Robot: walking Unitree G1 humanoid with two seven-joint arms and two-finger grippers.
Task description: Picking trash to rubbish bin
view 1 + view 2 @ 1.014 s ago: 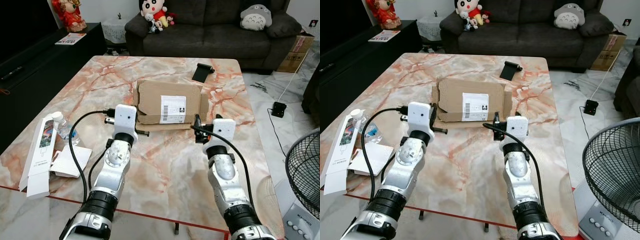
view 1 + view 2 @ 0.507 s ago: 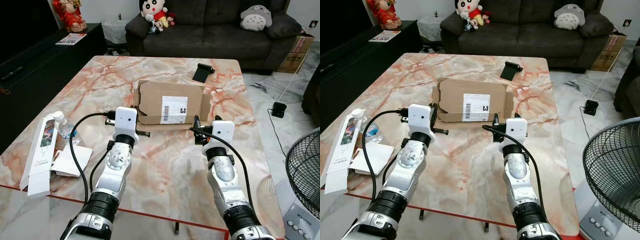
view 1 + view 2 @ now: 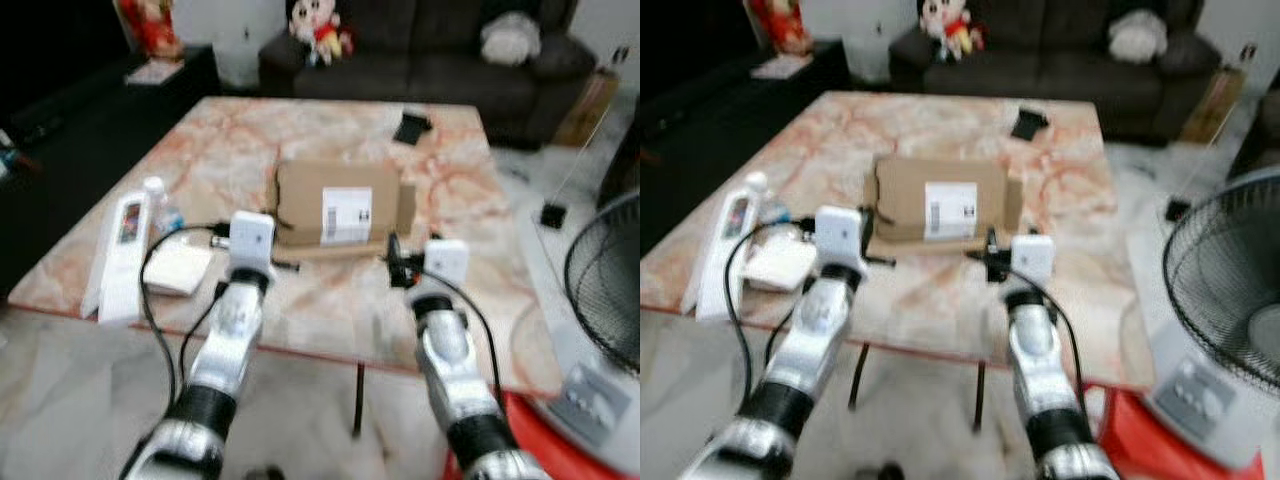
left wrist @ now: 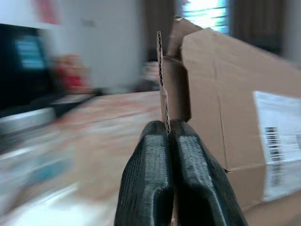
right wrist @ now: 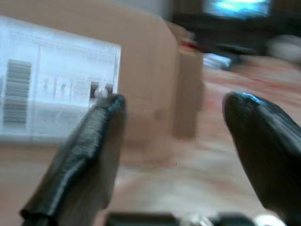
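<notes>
Box: cardboard box (image 3: 340, 204) standing upright on the marble table (image 3: 470, 300), mid-table, label facing me.
My left gripper (image 4: 168, 136): pinched tight on box's flap edge.
My right gripper (image 5: 174, 127): spread wide, near box's right end.

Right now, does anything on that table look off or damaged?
The cardboard box stands upright mid-table, its side flaps splayed. The left gripper is shut on one flap's edge; the right gripper is open near the label side. The pictures are blurred; nothing looks spilled.
</notes>
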